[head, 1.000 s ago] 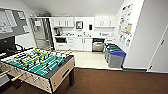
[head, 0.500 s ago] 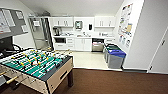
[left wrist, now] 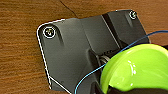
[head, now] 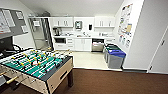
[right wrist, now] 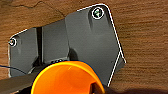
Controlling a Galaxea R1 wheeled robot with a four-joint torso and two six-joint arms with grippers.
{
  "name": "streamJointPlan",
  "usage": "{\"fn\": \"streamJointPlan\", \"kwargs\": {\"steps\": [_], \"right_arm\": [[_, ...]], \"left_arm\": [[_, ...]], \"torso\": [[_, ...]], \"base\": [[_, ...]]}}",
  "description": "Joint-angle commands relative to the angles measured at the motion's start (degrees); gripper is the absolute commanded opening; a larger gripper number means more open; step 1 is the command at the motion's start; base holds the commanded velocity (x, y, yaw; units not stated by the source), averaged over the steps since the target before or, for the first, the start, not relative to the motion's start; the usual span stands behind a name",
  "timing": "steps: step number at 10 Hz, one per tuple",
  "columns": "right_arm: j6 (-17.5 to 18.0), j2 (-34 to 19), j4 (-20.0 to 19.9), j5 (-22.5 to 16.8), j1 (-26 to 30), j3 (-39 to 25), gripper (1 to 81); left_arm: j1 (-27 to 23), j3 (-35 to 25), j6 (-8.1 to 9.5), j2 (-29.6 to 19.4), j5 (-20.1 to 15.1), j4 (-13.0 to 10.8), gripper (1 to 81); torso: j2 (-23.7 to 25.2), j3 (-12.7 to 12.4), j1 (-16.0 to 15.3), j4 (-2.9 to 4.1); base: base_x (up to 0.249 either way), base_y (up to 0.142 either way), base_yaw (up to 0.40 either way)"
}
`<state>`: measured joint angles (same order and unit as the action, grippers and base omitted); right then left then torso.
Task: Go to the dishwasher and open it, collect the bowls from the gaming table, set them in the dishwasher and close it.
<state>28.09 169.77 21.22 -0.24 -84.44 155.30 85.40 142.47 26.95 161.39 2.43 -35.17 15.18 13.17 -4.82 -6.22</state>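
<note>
1. Nearest, in the left wrist view, a lime-green bowl (left wrist: 135, 70) sits right at the left gripper above brown carpet (left wrist: 22, 57); whether the jaws are closed on it I cannot tell, though it looks carried.
2. In the right wrist view an orange bowl (right wrist: 66, 78) sits likewise at the right gripper; its jaws are hidden too, so their opening cannot be told.
3. In the head view, the green foosball table (head: 37, 66) stands close on the left.
4. Further off are the blue-lidded bins (head: 115, 58) on the pale kitchen floor.
5. Farthest, the dishwasher (head: 97, 45) sits under the counter, its front seemingly dropped open.
6. Judgement: the bowls are collected and being brought over. Loading calls for passing between foosball table and bins, up to the dishwasher's front.
</note>
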Motion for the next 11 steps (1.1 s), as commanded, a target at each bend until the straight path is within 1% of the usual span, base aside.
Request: {"fn": "streamJointPlan", "kwargs": {"steps": [1,3,11], "right_arm": [[-0.13,-0.54,0.40,-2.83,3.00,0.26,1.0],[-0.05,-0.54,0.40,-2.83,3.00,0.34,1.0],[-0.05,-0.54,0.40,-2.83,2.92,0.26,1.0]], "left_arm": [[-2.55,-0.53,-0.23,-1.07,-2.25,-0.60,1.0],[-2.64,-0.53,-0.23,-1.07,-2.34,-0.69,1.0],[-2.64,-0.44,-0.15,-1.24,-2.34,-0.43,1.0]], "torso": [[0.00,0.00,0.00,0.00],[0.00,0.00,0.00,0.00],[0.00,0.00,0.02,0.00]], "base": [[0.000,0.000,0.000],[0.000,0.000,-0.142],[0.000,0.000,-0.197]]}}
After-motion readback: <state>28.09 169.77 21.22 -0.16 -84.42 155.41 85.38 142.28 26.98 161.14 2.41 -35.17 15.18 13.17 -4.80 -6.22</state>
